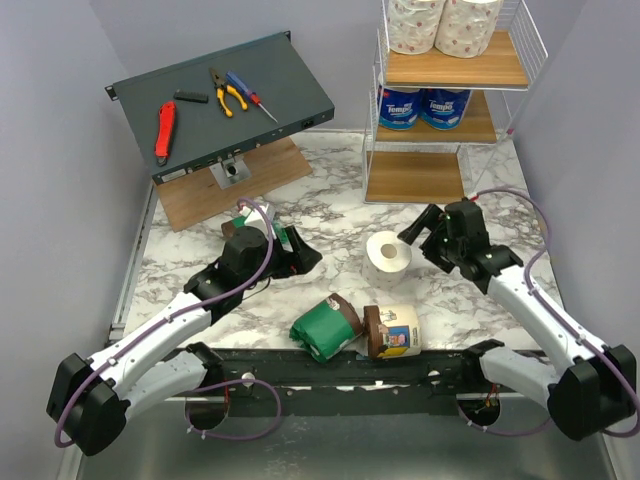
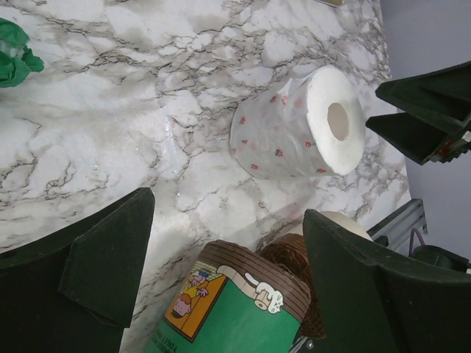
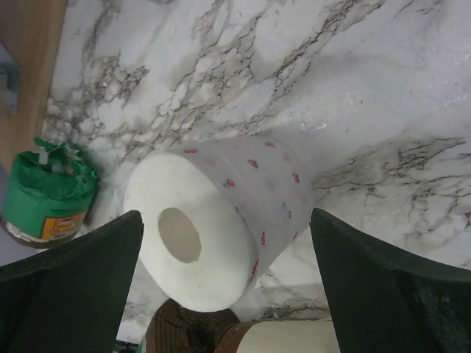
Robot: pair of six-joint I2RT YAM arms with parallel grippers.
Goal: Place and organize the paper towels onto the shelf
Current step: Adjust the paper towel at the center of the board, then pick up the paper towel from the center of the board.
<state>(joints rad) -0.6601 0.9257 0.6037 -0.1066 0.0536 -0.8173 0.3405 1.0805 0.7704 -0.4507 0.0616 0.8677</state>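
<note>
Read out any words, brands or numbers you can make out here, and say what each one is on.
"Tempo": on each of the two blue-and-white packs on the shelf's middle tier.
Green roll: cartoon label, its print too blurred to read.
Cream-and-brown roll: label too small to read.
Nothing else is legible.

The counter (image 1: 200,255) has a smooth, glossy marble-pattern face. The bare roll (image 3: 243,198) is soft matt white paper with a faintly textured, pink-speckled skin. The green roll (image 1: 326,330) and the cream-and-brown roll (image 1: 400,330) are wrapped in shiny printed plastic film, crinkled at the ends. The shelf (image 1: 415,178) combines thin white-coated metal wire with matt light-brown wooden boards. The slanted panel (image 1: 290,80) is dark grey matt metal. The right pincer (image 3: 226,215) has fingers (image 3: 383,294) of matt dark plastic.
</note>
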